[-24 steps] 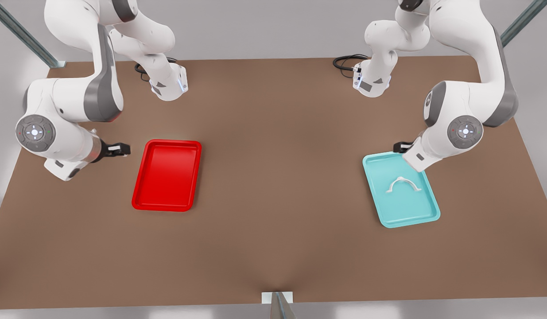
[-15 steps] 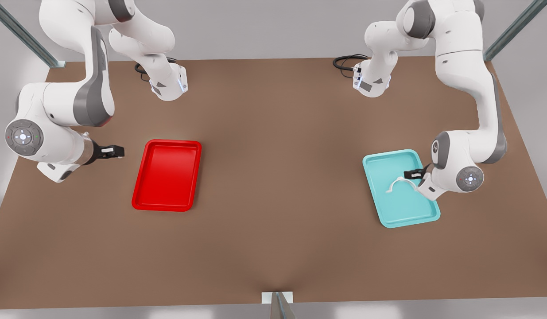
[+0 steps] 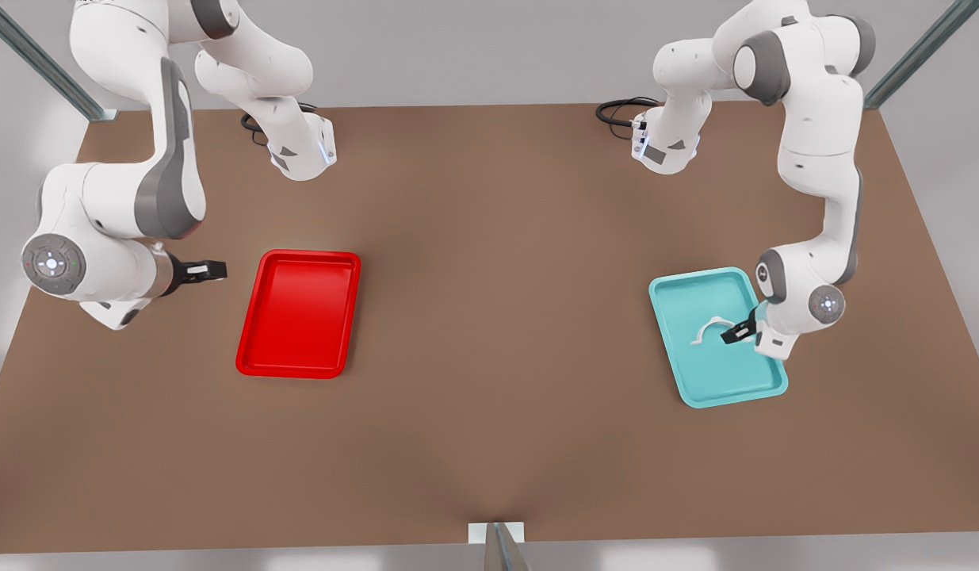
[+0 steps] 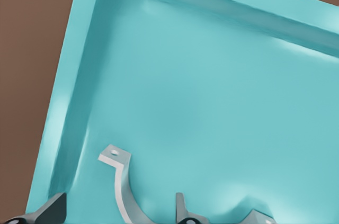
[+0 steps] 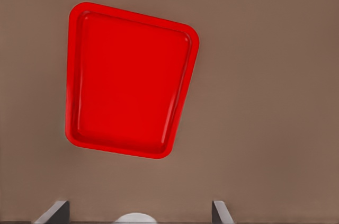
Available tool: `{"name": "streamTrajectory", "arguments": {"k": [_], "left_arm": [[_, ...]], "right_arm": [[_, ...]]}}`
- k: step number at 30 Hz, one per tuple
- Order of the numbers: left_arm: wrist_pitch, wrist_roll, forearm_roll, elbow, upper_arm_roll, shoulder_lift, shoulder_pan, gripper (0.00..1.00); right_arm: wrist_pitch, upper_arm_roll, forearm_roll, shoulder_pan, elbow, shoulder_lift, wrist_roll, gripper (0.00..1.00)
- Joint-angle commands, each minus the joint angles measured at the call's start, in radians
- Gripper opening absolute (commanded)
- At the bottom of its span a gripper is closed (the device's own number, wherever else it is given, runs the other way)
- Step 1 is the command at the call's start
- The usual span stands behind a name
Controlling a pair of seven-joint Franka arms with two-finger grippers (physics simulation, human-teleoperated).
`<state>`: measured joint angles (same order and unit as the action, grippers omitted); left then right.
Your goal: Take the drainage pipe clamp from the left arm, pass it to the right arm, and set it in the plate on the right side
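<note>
The white drainage pipe clamp (image 3: pixel 705 328) lies in a teal tray (image 3: pixel 719 377) on the front view's right. My left gripper (image 3: pixel 737 333) is down inside that tray at the clamp's end. In the left wrist view its fingers (image 4: pixel 53 209) stand open on either side of the clamp's arch (image 4: pixel 123 195), low over the tray floor (image 4: pixel 222 86). The red plate (image 3: pixel 299 317) sits empty on the front view's left. My right gripper (image 3: pixel 210 271) hovers open beside it, with the plate (image 5: pixel 127 81) seen ahead in the right wrist view.
The brown table (image 3: pixel 489 317) has open room between the two trays. Black cables (image 3: pixel 620 111) lie by the arm bases at the back. A metal post (image 3: pixel 501 547) stands at the front edge.
My left arm has swung down and brought its gripper from the teal tray's far corner onto the clamp. The right arm shifted only slightly beside the red plate.
</note>
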<state>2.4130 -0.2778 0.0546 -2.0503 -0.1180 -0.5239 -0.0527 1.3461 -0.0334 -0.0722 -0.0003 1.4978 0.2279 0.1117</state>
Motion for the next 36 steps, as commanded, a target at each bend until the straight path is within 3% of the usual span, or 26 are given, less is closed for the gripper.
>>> {"name": "streamTrajectory", "arguments": {"k": [1, 4, 11, 13, 19, 23, 28, 33, 36], "left_arm": [[0.141, -0.166, 0.048, -0.008, 0.0, -0.001, -0.006, 1.0], [0.138, -0.162, 0.048, -0.083, 0.0, 0.03, -0.007, 1.0], [0.138, -0.158, 0.047, -0.088, 0.001, 0.032, -0.007, 1.0], [0.138, -0.159, 0.048, -0.088, 0.001, 0.03, -0.007, 0.52], [0.138, -0.161, 0.048, -0.088, 0.003, 0.032, -0.007, 0.5], [0.132, -0.162, 0.048, -0.088, 0.001, 0.038, -0.006, 0.22], [0.13, -0.156, 0.048, -0.085, 0.003, 0.044, -0.003, 0.21], [0.051, -0.162, 0.047, -0.082, 0.001, 0.145, 0.027, 0.21], [-0.011, -0.158, 0.071, -0.051, 0.003, 0.205, 0.154, 0.21]], "right_arm": [[0.018, 0.0, 0.005, 0.0, 0.024, -0.01, 0.059, 1.0], [0.027, 0.0, 0.006, -0.001, 0.03, -0.01, 0.06, 1.0], [0.064, 0.0, 0.008, -0.006, 0.058, -0.012, 0.06, 1.0], [0.07, -0.002, 0.009, -0.006, 0.059, -0.01, 0.06, 1.0], [0.073, -0.002, 0.009, -0.006, 0.068, -0.007, 0.062, 1.0], [0.077, -0.003, 0.009, -0.004, 0.073, -0.007, 0.062, 1.0], [0.079, -0.003, 0.009, -0.004, 0.073, -0.004, 0.062, 1.0], [0.093, -0.007, 0.006, 0.003, 0.068, -0.002, 0.062, 1.0], [0.108, -0.011, 0.002, 0.08, -0.085, 0.126, 0.151, 1.0]]}}
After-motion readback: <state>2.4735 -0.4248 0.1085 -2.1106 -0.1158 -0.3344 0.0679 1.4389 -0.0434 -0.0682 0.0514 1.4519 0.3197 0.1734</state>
